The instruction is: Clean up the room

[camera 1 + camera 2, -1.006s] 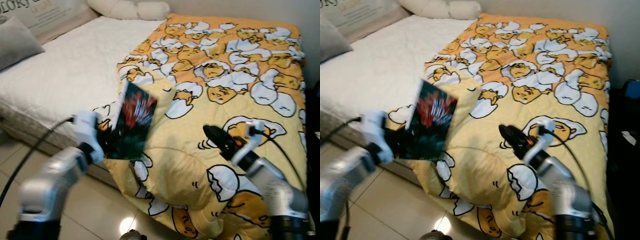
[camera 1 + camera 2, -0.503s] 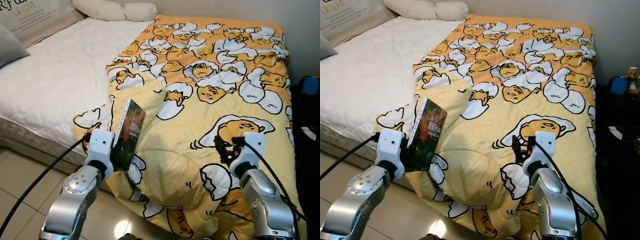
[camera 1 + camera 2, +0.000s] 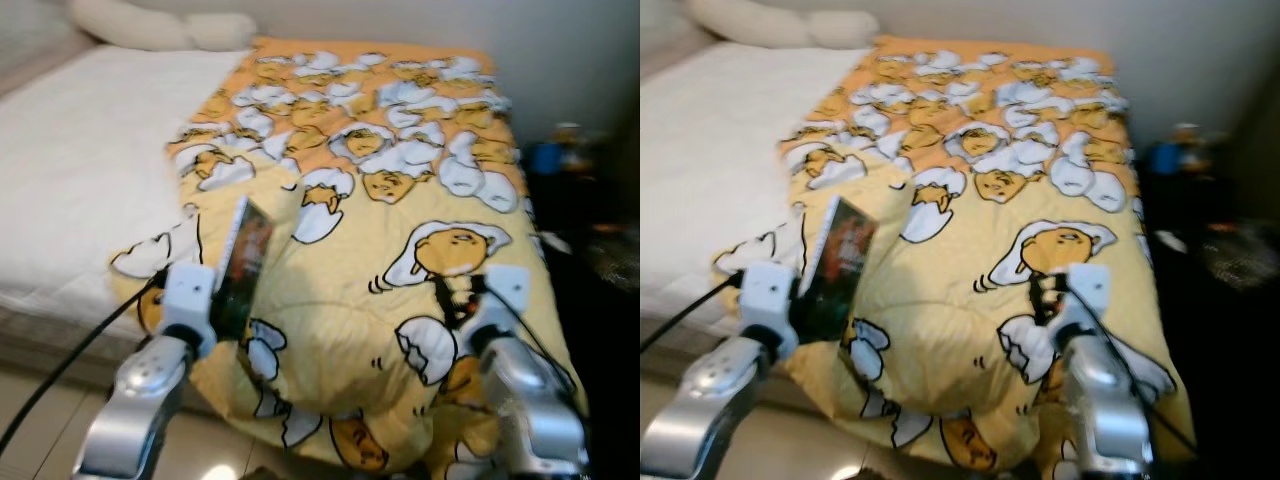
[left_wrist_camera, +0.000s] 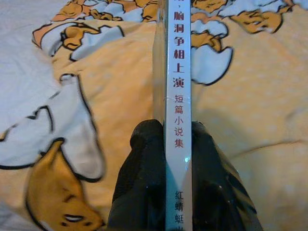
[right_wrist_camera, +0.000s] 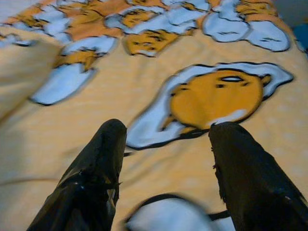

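My left gripper (image 3: 228, 300) is shut on a thin dark book (image 3: 244, 251) and holds it upright above the near left part of the quilt. In the left wrist view the book's white spine (image 4: 178, 96) runs between my two black fingers (image 4: 144, 178). My right gripper (image 3: 450, 300) hovers over the yellow egg-print quilt (image 3: 380, 240) at the near right. Its fingers (image 5: 96, 168) stand open with nothing between them, above a yellow egg-yolk figure (image 5: 219, 96).
The quilt covers the right half of the bed; bare white mattress (image 3: 70, 170) lies to the left. Pillows (image 3: 150, 30) rest at the head. A dark side table (image 3: 1210, 230) with small items stands right of the bed. Tiled floor (image 3: 40, 430) shows at the lower left.
The camera has swung right and blurred. The book has turned from cover-on to nearly edge-on in my left gripper. My right gripper has drawn back slightly over the quilt.
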Controlling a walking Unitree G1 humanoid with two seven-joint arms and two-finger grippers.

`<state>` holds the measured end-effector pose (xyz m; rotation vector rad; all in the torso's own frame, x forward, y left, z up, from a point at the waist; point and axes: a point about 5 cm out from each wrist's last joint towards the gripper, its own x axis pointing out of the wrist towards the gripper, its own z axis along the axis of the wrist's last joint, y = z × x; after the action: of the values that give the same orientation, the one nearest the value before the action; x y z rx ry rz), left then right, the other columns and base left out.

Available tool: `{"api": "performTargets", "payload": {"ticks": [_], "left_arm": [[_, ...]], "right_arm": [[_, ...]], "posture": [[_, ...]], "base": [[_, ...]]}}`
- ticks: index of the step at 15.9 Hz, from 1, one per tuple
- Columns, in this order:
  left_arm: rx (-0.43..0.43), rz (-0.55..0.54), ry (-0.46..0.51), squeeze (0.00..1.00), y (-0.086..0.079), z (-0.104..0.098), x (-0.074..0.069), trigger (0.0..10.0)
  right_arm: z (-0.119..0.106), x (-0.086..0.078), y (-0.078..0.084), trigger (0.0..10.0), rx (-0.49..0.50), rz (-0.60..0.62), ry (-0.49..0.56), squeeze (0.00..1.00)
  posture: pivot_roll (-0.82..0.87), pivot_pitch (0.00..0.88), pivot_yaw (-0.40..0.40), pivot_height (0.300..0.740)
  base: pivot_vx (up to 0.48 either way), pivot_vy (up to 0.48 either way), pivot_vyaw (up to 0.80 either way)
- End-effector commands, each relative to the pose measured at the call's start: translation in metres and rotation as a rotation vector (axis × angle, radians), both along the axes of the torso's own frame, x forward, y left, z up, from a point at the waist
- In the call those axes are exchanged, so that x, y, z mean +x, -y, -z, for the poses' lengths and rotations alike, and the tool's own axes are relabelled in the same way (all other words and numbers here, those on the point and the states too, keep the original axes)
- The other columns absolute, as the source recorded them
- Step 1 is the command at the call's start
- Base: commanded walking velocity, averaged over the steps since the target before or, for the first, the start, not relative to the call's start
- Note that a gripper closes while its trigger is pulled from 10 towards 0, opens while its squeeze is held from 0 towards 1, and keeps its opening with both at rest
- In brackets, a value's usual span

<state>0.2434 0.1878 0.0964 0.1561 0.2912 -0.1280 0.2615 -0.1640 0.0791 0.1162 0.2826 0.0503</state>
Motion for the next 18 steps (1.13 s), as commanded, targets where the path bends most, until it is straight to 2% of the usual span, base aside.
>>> {"api": "performTargets", "payload": {"ticks": [1, 9, 16, 18], "left_arm": [[-0.002, 0.003, 0.071, 0.0, 0.002, -0.014, 0.004, 10.0], [0.007, -0.02, 0.073, 0.0, -0.003, -0.015, 0.003, 10.0], [0.016, -0.015, 0.079, 0.0, -0.004, -0.017, 0.004, 10.0], [0.018, -0.011, 0.081, 0.0, -0.004, -0.018, 0.005, 10.0]], "right_arm": [[-0.001, 0.0, 0.004, 10.0, -0.013, 0.012, -0.008, 0.0], [-0.001, 0.003, 0.002, 10.0, -0.01, -0.007, -0.024, 0.0], [-0.01, 0.007, -0.008, 10.0, -0.007, -0.076, 0.014, 0.0], [-0.011, 0.009, -0.007, 10.0, -0.02, -0.062, 0.014, 0.0]], "posture": [[-0.01, 0.0, 0.027, 0.74], [0.0, 0.0, 0.015, 0.74], [0.01, 0.0, 0.018, 0.74], [0.01, 0.0, 0.02, 0.74]], "base": [[0.0, 0.469, -0.78], [0.0, 0.472, -0.69], [0.0, 0.474, 0.0], [0.0, 0.467, 0.0]]}}
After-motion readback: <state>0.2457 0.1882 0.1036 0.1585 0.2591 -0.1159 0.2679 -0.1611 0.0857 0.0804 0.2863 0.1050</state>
